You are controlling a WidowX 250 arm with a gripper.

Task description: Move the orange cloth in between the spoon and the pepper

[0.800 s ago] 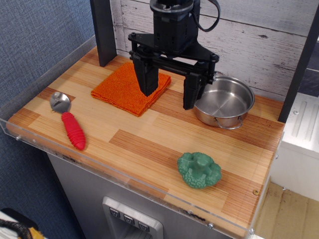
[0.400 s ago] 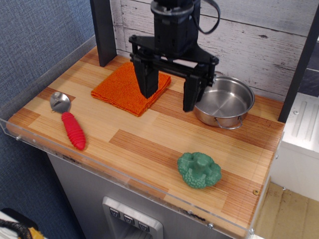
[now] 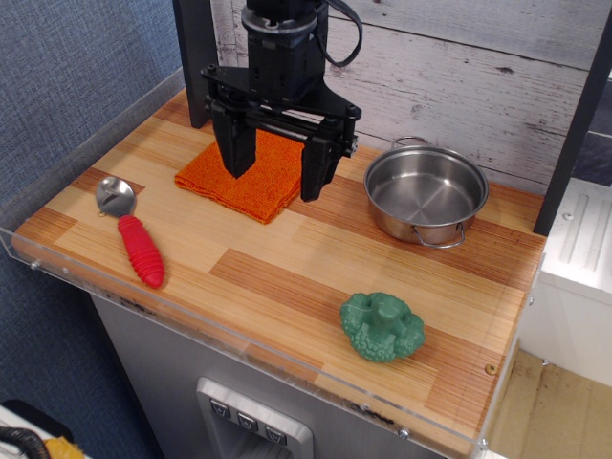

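— Leftward goes the gripper (image 3: 278,170) since the earlier frames: it stood partly over the steel pot's rim, and now it hangs over the orange cloth (image 3: 248,175) with the pot clear of it.

— And the fingers (image 3: 316,172)?

— Spread wide, pointing straight down, with nothing held between them. One dark finger sits in front of the cloth's left half, the other just past its right edge. The tips hang clear of the fabric.

— How does the cloth look?

— Bright orange, nubbly terry, folded into a rough square with layered edges showing along its front right side. It lies flat at the back left of the wooden table (image 3: 316,268), near the dark post, square to the table, its front edge parallel to the table's front edge.

— The spoon (image 3: 131,230)?

— Front left, well apart from the cloth. Its shiny round bowl is at the far end and the thick red ribbed handle runs toward the front edge, angled slightly right.

— The pepper (image 3: 382,326)?

— Green, lumpy and lobed, near the front right of the table. Bare wood lies between it and the spoon.

— And the steel pot (image 3: 426,195)?

— Back right, upright and empty, just right of the gripper.
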